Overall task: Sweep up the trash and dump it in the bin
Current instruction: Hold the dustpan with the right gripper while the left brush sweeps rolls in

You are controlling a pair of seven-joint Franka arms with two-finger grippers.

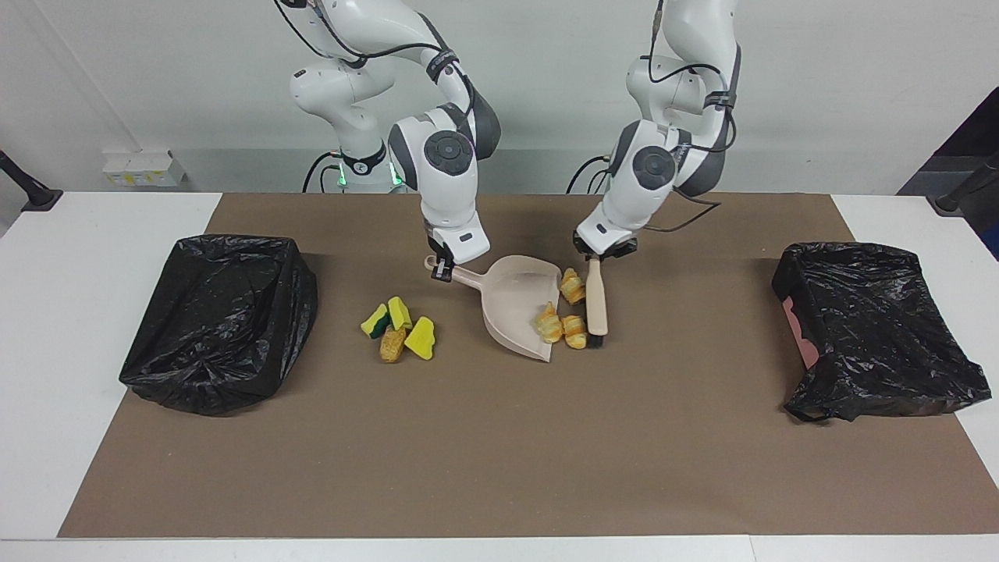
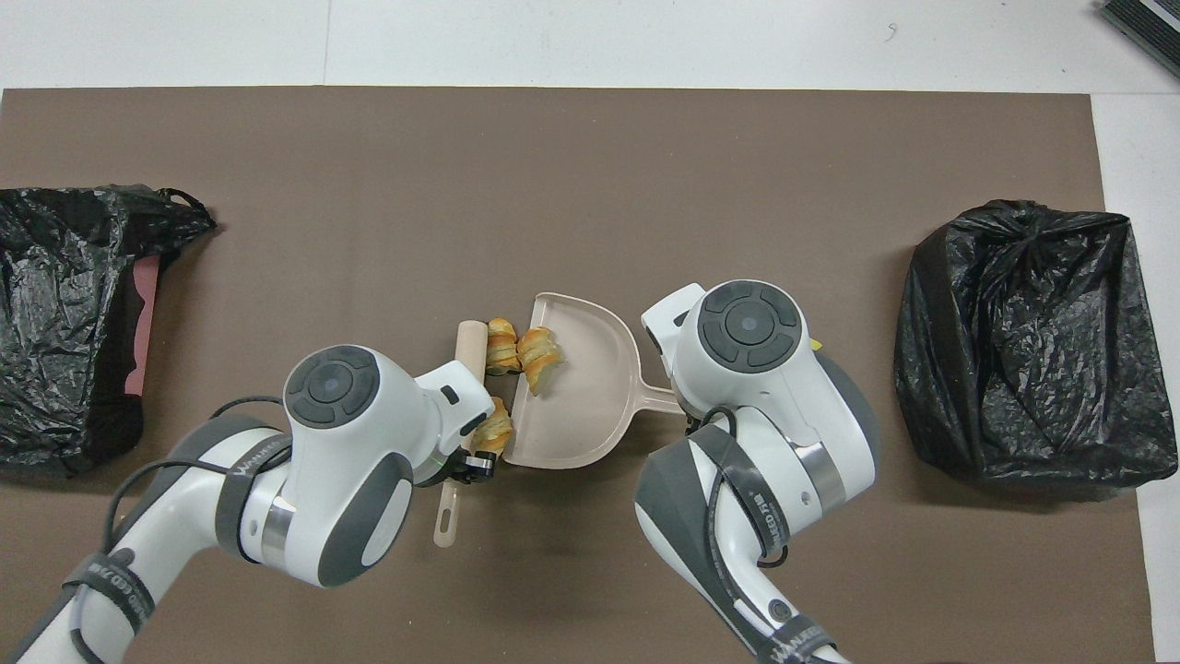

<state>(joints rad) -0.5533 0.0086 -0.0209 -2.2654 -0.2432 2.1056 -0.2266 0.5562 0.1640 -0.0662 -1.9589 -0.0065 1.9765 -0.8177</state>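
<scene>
The dustpan (image 1: 519, 306) lies mid-table, its open edge facing the left arm's end; the right gripper (image 1: 443, 268) is clamped on its handle. The brush (image 1: 597, 303), grasped by the left gripper (image 1: 597, 254), lies alongside that edge. Three croissant pieces (image 1: 574, 332) sit between brush and pan — one on the lip (image 1: 549, 321); sponge scraps (image 1: 399, 328) lie toward the right arm's end.

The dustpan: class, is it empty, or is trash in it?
Not empty: one croissant piece sits at the dustpan mouth; two more lie just outside.

Brown mat (image 1: 499, 437) on white table (image 1: 62, 328); wall box (image 1: 144, 168).
</scene>
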